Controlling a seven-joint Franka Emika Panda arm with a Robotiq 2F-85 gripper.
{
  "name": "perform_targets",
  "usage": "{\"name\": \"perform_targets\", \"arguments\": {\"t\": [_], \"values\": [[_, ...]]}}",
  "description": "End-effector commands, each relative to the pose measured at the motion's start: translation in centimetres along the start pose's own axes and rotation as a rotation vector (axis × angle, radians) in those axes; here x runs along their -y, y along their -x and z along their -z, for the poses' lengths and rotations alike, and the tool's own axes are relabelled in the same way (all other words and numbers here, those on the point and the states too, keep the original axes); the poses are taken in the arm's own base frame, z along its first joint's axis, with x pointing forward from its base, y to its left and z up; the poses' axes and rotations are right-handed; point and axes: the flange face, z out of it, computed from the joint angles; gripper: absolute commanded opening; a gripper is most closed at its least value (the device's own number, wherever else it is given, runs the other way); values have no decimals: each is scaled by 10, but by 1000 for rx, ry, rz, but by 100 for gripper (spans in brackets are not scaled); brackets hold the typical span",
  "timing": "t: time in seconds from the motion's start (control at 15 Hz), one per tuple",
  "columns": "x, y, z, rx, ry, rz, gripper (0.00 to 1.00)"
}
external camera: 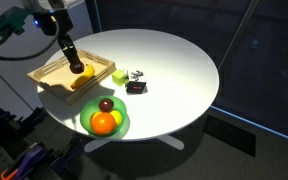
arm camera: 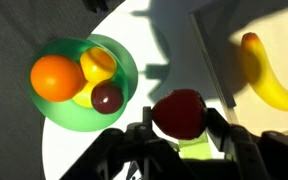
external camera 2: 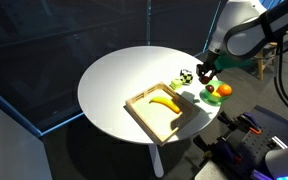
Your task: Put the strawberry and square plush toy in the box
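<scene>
One boxed so far.
Grips small red strawberry [arm camera: 179, 112] in jaws beside light-wood box [external camera: 46, 82]; leaves dark square plush toy [external camera: 136, 86] on desk [external camera: 184, 70].

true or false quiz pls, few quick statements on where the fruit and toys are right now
1. The banana lies in the box. True.
2. The strawberry lies in the box. False: it sits between the jaws of the gripper.
3. The orange is on the green plate. True.
4. The square plush toy is in the box. False: it lies on the table beside the green cube.
</scene>
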Motion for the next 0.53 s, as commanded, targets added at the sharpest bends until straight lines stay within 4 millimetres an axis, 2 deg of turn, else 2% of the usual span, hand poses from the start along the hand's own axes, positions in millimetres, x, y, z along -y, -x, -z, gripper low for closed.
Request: {"name": "perform_targets", "arguments": {"t": [0.0,0.4,0.47], "values": [[17,7,14,15,-34,88,31],[33,15,19,50,-67,166,31],[31,15,9,38,-55,142,56]]}}
